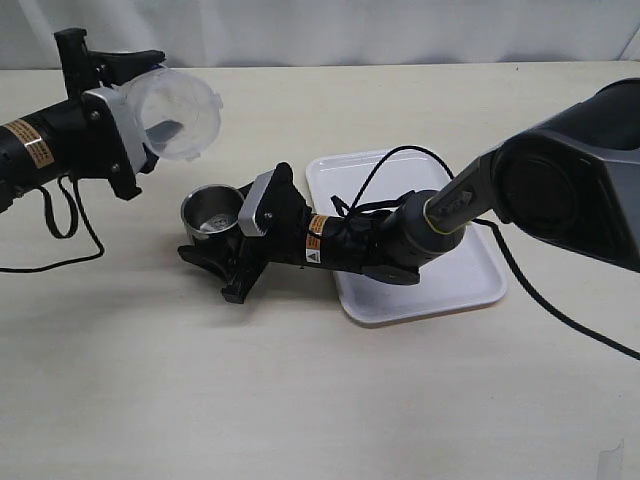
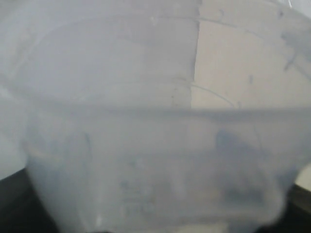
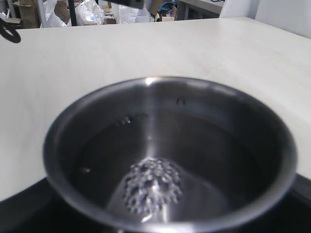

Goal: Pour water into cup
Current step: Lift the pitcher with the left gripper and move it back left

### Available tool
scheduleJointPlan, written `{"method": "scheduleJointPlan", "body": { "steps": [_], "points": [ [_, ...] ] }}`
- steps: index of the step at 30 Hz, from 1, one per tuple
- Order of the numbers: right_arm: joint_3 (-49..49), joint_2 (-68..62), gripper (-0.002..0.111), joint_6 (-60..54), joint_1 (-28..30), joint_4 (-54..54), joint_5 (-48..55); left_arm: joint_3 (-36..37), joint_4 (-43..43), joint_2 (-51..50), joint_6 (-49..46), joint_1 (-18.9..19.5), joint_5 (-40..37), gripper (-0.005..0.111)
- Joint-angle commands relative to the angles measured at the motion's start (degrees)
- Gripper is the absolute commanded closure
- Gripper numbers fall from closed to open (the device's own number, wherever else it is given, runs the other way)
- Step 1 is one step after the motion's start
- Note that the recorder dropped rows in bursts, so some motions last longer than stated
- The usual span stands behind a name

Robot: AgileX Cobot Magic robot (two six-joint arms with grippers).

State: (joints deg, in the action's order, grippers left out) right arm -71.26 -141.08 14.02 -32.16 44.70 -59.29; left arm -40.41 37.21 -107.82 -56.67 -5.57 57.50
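Ext. view: my left gripper (image 1: 150,97) is closed on a translucent plastic beaker (image 1: 192,105), held up off the table (image 1: 300,400) and tipped on its side, w/ its round end facing outward. It hangs near the cup (image 1: 212,215) but up and to one side, not right over it. My right gripper (image 1: 218,232) reaches across the middle, jaws set wide on either side of the steel cup and closed on its wall. The cup stands upright on the table, just beside a white tray (image 1: 440,290) that lies under my right forearm. Left wrist view: the beaker fills nearly the whole frame as cloudy plastic w/ faint printed marks. I can't tell whether any liquid is left inside. Right wrist view: the cup sits close up, shiny rim and dark inside. The water (image 3: 204,155) is in it, clear and shallow, w/ a cluster of small bubbles on the bottom. Judgement: the pour looks far along or done, since water is in the cup and I see no stream btw beaker and cup. Next move prob. calls for bringing the beaker back upright w/o dripping, then setting it down, while my right side keeps the cup level so nothing spills.
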Motion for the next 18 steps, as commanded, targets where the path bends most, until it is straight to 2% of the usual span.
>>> {"method": "scheduleJointPlan", "body": {
  "steps": [1, 5, 10, 14, 18],
  "points": [
    [0.0, 0.0, 0.054, -1.0, 0.2, 0.7, 2.4, -0.4, -0.4, 0.2, 9.9, -0.5, 0.6, 0.107],
    [0.0, 0.0, 0.054, -1.0, 0.2, 0.7, 2.4, -0.4, -0.4, 0.2, 21.1, -0.5, 0.6, 0.107],
    [0.0, 0.0, 0.054, -1.0, 0.2, 0.7, 2.4, -0.4, -0.4, 0.2, 21.9, -0.5, 0.3, 0.107],
    [0.0, 0.0, 0.054, -1.0, 0.2, 0.7, 2.4, -0.4, -0.4, 0.2, 31.5, -0.5, 0.2, 0.107],
    [0.0, 0.0, 0.054, -1.0, 0.2, 0.7, 2.4, -0.4, -0.4, 0.2, 34.8, -0.5, 2.1, 0.107]
  ]
}}
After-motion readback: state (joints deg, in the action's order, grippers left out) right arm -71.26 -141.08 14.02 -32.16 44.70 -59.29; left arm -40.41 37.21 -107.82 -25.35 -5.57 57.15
